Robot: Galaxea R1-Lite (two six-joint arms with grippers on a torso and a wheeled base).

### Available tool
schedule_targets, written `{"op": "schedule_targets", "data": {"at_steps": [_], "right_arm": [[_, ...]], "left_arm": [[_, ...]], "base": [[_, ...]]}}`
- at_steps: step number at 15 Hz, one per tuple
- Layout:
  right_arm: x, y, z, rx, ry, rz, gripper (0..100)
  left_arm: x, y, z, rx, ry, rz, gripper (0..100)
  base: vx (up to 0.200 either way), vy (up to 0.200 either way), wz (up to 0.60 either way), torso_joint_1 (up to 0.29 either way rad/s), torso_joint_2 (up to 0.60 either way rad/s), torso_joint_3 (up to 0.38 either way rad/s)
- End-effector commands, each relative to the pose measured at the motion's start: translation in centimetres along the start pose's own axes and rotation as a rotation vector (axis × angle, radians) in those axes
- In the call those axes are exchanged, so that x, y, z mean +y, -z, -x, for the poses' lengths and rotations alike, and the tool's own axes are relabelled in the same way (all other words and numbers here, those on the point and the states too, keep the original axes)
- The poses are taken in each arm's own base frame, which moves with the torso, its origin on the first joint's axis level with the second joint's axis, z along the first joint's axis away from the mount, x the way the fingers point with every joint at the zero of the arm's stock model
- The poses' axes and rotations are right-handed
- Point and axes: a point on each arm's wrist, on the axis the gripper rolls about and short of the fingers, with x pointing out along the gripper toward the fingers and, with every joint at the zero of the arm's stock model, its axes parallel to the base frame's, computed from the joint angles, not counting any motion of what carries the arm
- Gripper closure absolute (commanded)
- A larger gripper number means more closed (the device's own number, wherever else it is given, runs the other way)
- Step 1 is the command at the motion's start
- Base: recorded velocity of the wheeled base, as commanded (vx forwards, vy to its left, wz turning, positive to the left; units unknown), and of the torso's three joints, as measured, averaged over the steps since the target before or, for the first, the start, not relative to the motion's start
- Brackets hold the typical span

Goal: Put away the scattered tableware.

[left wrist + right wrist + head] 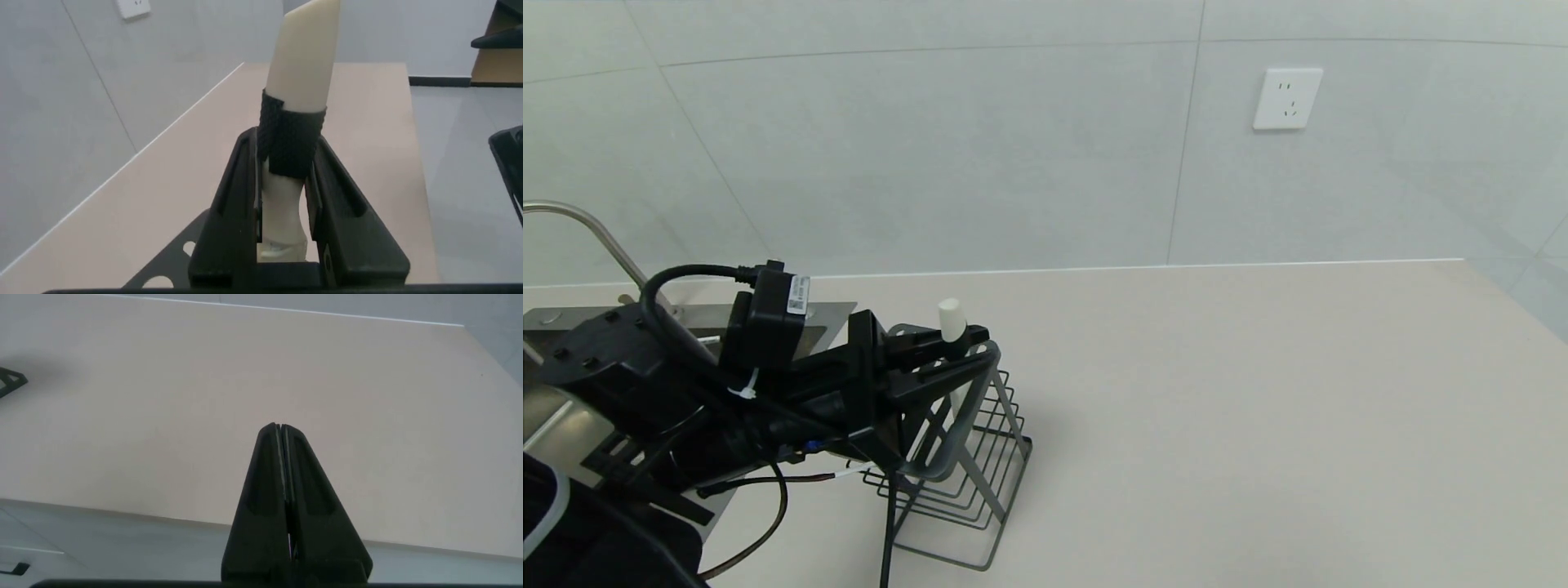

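Note:
My left gripper (pixel 949 341) is shut on a white utensil handle (pixel 951 315), held upright over the top of a dark wire rack (pixel 980 490) on the counter. The handle's rounded end sticks up above the fingers, and its lower part drops into the rack behind the fingers. In the left wrist view the cream handle (pixel 306 57) rises out of the closed left gripper (pixel 292 159), pinched between the black pads. What kind of utensil it is stays hidden. My right gripper (pixel 282 441) is shut with nothing in it, above the bare counter.
The beige countertop (pixel 1258 408) stretches wide to the right of the rack. A steel sink (pixel 564 416) with a curved tap (pixel 580 216) lies at the far left. A tiled wall with a socket (pixel 1287 98) backs the counter.

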Motion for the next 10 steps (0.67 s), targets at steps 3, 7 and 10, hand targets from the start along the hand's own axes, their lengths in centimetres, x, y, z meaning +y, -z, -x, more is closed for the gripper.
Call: {"op": "schedule_targets", "data": {"at_steps": [3,7,10], "right_arm": [[0.00,0.00,0.00,0.000,0.000,0.000,100],[0.00,0.00,0.00,0.000,0.000,0.000,100],[0.00,-0.01,-0.01,0.001,0.000,0.000,100]], "left_arm": [[0.11,0.49,-0.10,0.010,-0.004,0.012,100],[0.17,0.81,-0.16,0.016,-0.003,0.020,100],[0.01,1.29,-0.06,0.030,-0.002,0.038,100]], "base": [[0.000,0.000,0.00,0.000,0.00,0.000],[0.000,0.000,0.00,0.000,0.00,0.000],[0.000,0.000,0.00,0.000,0.00,0.000]]}}
